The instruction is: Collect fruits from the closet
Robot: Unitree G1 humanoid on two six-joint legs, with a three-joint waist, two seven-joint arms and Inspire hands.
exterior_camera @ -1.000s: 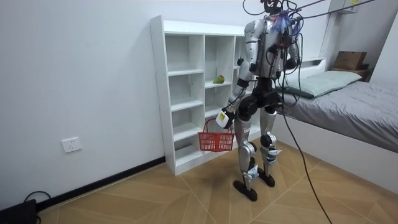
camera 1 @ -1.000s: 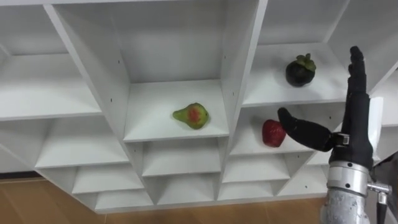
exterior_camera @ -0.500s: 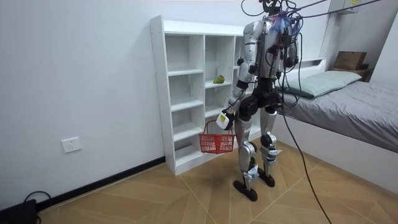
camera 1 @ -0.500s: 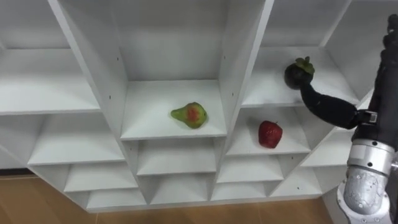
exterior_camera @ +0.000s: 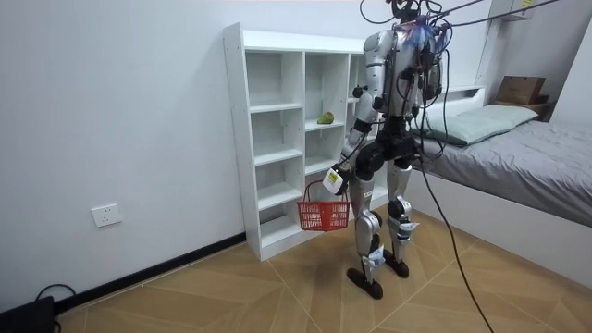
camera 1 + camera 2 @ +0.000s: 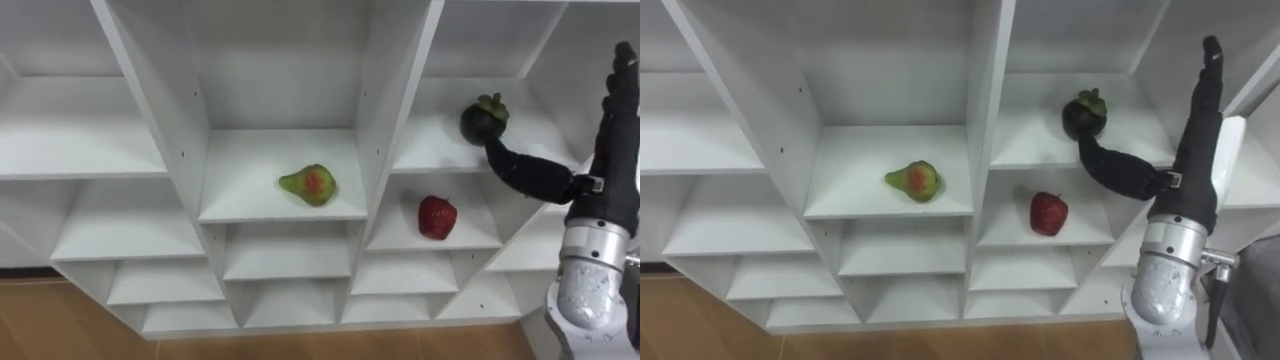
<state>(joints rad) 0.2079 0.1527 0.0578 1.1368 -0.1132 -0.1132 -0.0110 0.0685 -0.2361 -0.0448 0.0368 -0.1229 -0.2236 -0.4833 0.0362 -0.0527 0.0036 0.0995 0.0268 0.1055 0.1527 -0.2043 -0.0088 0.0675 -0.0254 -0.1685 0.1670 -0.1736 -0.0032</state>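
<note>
A dark mangosteen sits on an upper shelf in the closet's right column. A red strawberry lies on the shelf below it. A green-red pear rests in the middle column. My right hand is raised at the right, open, fingers straight up. Its thumb stretches left, and the thumb tip is right at the mangosteen's lower edge. In the room view my left hand hangs low and is shut on the handle of a red basket.
I stand facing the white closet, which has several open shelves. A vertical divider separates the pear's shelf from the right column. A bed stands at the room view's right, to my right.
My right hand rose from strawberry height to the mangosteen's shelf, and its thumb now reaches that fruit. The basket swung slightly in my left hand.
</note>
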